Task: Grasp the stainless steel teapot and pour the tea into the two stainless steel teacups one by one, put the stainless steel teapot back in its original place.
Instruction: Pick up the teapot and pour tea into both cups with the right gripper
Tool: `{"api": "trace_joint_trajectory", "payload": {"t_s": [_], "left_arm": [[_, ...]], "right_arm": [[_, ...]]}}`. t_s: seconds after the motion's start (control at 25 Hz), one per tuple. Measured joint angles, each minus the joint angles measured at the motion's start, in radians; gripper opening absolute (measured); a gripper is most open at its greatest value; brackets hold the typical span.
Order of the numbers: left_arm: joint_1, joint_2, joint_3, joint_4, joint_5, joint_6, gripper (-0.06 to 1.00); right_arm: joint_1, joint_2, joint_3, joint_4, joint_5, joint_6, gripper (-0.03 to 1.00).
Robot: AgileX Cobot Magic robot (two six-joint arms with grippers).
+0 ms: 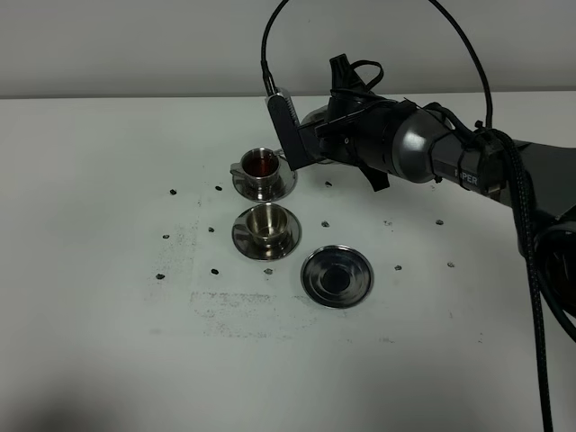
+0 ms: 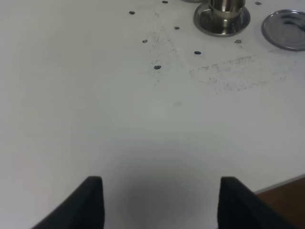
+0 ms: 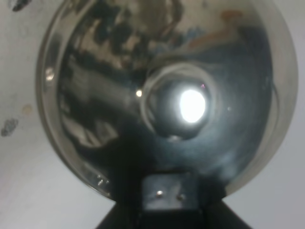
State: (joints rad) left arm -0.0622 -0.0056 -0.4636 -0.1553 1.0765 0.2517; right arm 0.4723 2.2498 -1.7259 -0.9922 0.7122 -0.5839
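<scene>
The only writing that could be read was white lettering on the right arm (image 1: 472, 173). "PER" could be made out, and whatever came before it was lost on the arm's curve. The white desk (image 1: 99, 306) carried a scatter of small dark dots (image 1: 171, 192) and a patch of grey scuff marks (image 1: 234, 301) in front of the cups. A black cable (image 1: 468, 54) looped high over the arm. On the left, the left gripper (image 2: 159, 205) hung low over the desk, its two dark fingers wide apart and holding nothing. Toward the middle stood the two steel cups, one behind the other, each on its own flared saucer. The far teacup (image 1: 262, 163) held reddish-brown liquid. The near teacup (image 1: 265, 221) showed a steel inside, though whether it held any liquid could not be told. Just right of the near teacup lay the round tray (image 1: 336, 275), flat and shallow-rimmed, dark with reflections. The right arm reached in from the right and ended just beside the far teacup, above the desk. The right gripper (image 3: 167, 214) was closed tight on the stainless steel teapot (image 3: 109, 95), which was off the tray and up at the arm's end. In the high view the teapot could hardly be told from the dark arm, while its mirror-bright domed lid and small round knob filled the right wrist view.
</scene>
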Motion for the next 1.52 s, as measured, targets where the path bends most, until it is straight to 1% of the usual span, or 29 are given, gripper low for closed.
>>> {"api": "trace_joint_trajectory", "payload": {"t_s": [0.2,0.48,0.56,0.72,0.8,0.92,1.04,1.2,1.36,1.52], "left_arm": [[0.000,0.000,0.000,0.000,0.000,0.000,0.52],[0.000,0.000,0.000,0.000,0.000,0.000,0.52],[0.000,0.000,0.000,0.000,0.000,0.000,0.52],[0.000,0.000,0.000,0.000,0.000,0.000,0.52],[0.000,0.000,0.000,0.000,0.000,0.000,0.52],[0.000,0.000,0.000,0.000,0.000,0.000,0.52],[0.000,0.000,0.000,0.000,0.000,0.000,0.52],[0.000,0.000,0.000,0.000,0.000,0.000,0.52],[0.000,0.000,0.000,0.000,0.000,0.000,0.52],[0.000,0.000,0.000,0.000,0.000,0.000,0.52]], "right_arm": [[0.000,-0.009,0.000,0.041,-0.007,0.001,0.21],[0.000,-0.056,0.000,0.163,-0.015,-0.007,0.21],[0.000,-0.088,0.000,0.232,-0.007,-0.011,0.21],[-0.026,-0.163,0.000,0.452,0.022,-0.011,0.21],[-0.054,-0.190,0.000,0.566,0.069,0.009,0.21],[-0.089,-0.196,0.005,0.665,0.133,0.054,0.21],[-0.110,-0.196,0.056,0.701,0.127,0.088,0.21],[-0.123,-0.196,0.147,0.714,0.042,0.105,0.21],[-0.132,-0.196,0.206,0.714,-0.048,0.107,0.21],[-0.139,-0.193,0.230,0.714,-0.073,0.112,0.21]]}}
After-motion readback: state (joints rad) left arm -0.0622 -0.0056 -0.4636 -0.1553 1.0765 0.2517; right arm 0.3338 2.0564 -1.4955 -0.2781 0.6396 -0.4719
